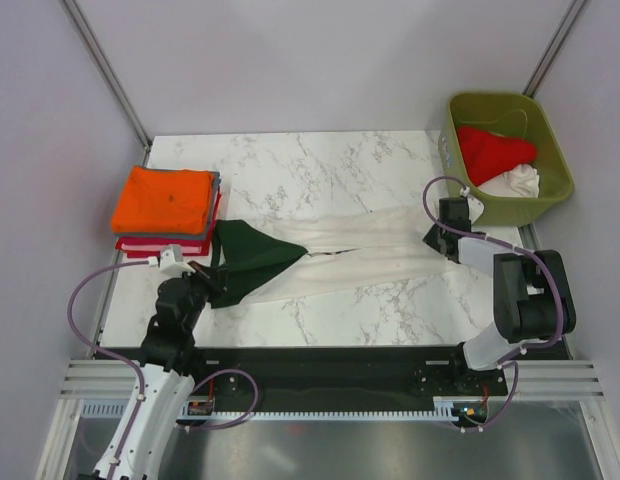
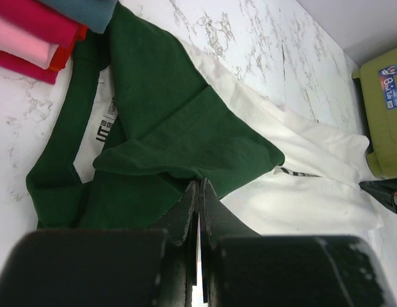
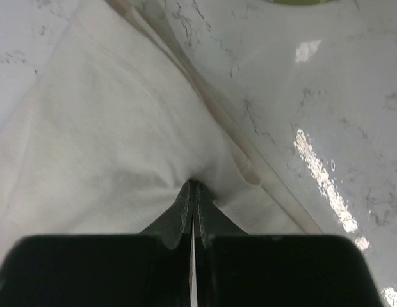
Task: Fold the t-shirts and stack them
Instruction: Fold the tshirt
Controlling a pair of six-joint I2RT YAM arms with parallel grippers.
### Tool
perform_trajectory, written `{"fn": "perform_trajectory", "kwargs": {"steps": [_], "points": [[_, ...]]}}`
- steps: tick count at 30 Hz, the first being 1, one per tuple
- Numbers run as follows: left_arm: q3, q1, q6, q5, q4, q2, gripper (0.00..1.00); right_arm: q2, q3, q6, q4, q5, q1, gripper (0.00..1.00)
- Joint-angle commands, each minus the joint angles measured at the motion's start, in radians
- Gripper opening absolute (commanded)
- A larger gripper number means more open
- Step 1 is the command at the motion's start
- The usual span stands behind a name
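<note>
The cream t-shirt with dark green sleeves (image 1: 350,262) lies stretched left to right across the marble table (image 1: 320,160). My left gripper (image 1: 202,272) is shut on its green sleeve end (image 2: 186,128), the fingertips pinching the fabric in the left wrist view (image 2: 198,182). My right gripper (image 1: 437,238) is shut on the cream hem end (image 3: 121,147), with cloth bunched at the fingertips in the right wrist view (image 3: 192,183). A folded stack topped by an orange t-shirt (image 1: 165,198) sits at the table's left. A red t-shirt (image 1: 495,150) and a white t-shirt (image 1: 520,182) lie in the bin.
The olive-green plastic bin (image 1: 548,135) stands off the table's far right corner, just behind my right gripper. The folded stack's pink and red edges show in the left wrist view (image 2: 38,38). Grey walls enclose the table on three sides.
</note>
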Motion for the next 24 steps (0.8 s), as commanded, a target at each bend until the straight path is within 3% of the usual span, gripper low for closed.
{"fn": "perform_trajectory", "kwargs": {"steps": [1,8,11,12,16,20,24], "points": [[0.013,-0.001,-0.039,-0.019,-0.02,0.017,0.02,0.049,0.018,0.043,0.008,0.017,-0.008,0.0],[0.014,-0.003,-0.028,0.011,-0.026,0.037,0.02,-0.029,0.001,0.042,0.002,0.138,-0.008,0.0],[0.02,-0.003,-0.014,0.062,-0.028,0.037,0.02,-0.08,0.012,0.004,0.012,0.099,0.009,0.11],[0.02,-0.003,-0.013,0.099,-0.028,0.036,0.03,-0.106,0.018,-0.009,0.019,0.088,0.025,0.18],[0.036,-0.003,-0.022,0.13,-0.048,0.037,0.46,-0.141,0.082,-0.081,0.031,-0.039,0.079,0.36],[0.092,-0.001,-0.01,0.104,-0.089,0.065,0.51,-0.114,0.147,-0.125,0.055,-0.268,0.148,0.38],[0.198,-0.001,-0.007,0.079,-0.106,0.202,0.54,-0.021,0.191,-0.115,0.133,-0.475,0.289,0.37]]}}
